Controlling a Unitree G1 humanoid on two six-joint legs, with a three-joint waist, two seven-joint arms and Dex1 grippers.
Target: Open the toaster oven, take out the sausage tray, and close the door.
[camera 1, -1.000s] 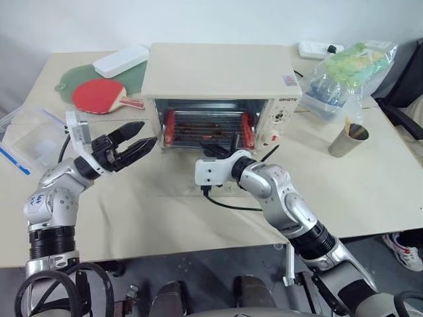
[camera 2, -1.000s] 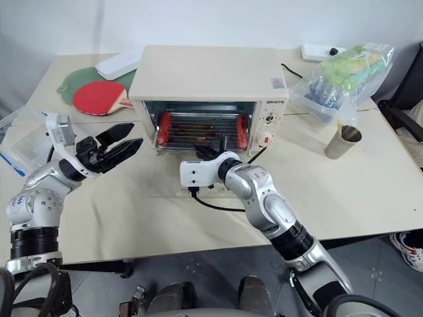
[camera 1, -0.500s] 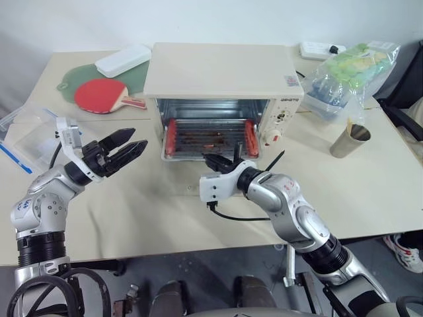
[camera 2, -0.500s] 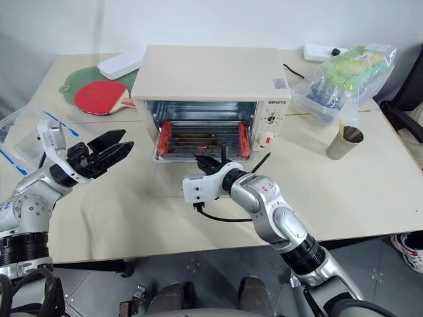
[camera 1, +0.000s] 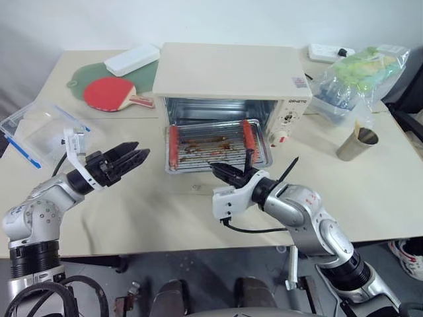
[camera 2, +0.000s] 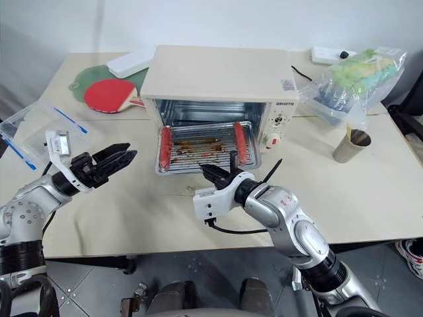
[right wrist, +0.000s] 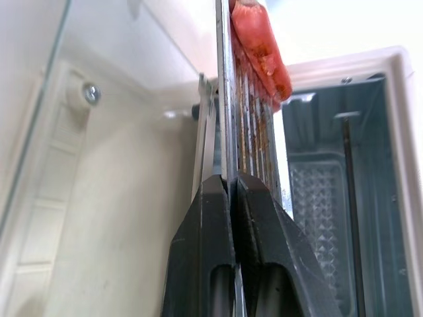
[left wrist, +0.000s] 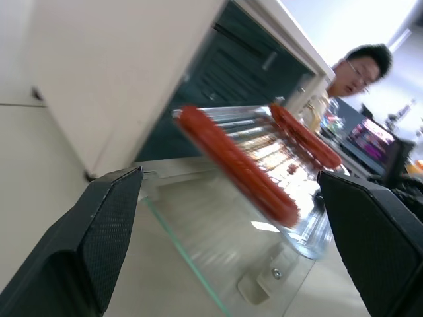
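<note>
The cream-white toaster oven (camera 1: 231, 69) stands open at mid-table. Its glass door (camera 1: 193, 186) lies flat on the table in front of it. The silver sausage tray (camera 1: 215, 146) juts almost fully out over the door, with a red sausage at its left end (camera 1: 173, 145) and another at its right end (camera 1: 248, 137). My right gripper (camera 1: 228, 173) is shut on the tray's front rim (right wrist: 227, 99), seen edge-on between the fingers (right wrist: 213, 218). My left gripper (camera 1: 129, 157) hangs open to the left of the door, level with the tray and holding nothing.
A clear plastic box (camera 1: 36, 129) sits at the left edge. A red paddle (camera 1: 109, 91) and a white case (camera 1: 132, 59) lie behind it. At the right are a metal cup (camera 1: 353, 144), a plastic bag (camera 1: 357, 72) and a power strip (camera 1: 327, 51). A person (left wrist: 353, 69) sits beyond the table.
My right gripper has drawn back toward me, sliding the sausage tray out of the oven over the open door. The left gripper has stayed open at the left.
</note>
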